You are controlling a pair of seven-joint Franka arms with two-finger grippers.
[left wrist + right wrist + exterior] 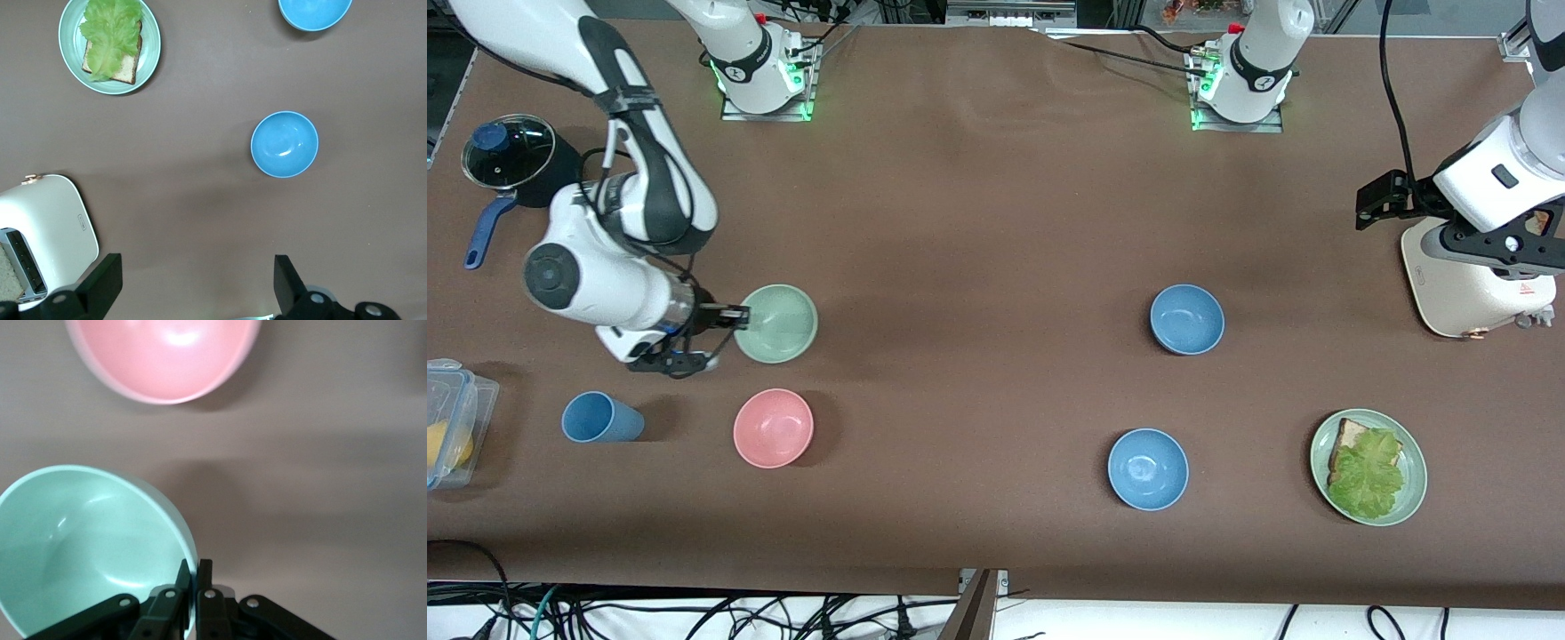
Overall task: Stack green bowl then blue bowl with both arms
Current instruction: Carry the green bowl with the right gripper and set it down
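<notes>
The green bowl's (776, 324) rim is pinched by the right gripper (195, 577) (apparently thinly), so a slip is risked on lifting. The blue bowl (1186, 319) sits well apart; the left gripper (193, 277) waits spread near the toaster (1467, 284).

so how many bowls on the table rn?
4. Green bowl, rim pinched by the right gripper; pink bowl just nearer the camera. Toward the left arm's end: blue bowl, and a brighter blue bowl nearer the camera. None look hidden.
</notes>
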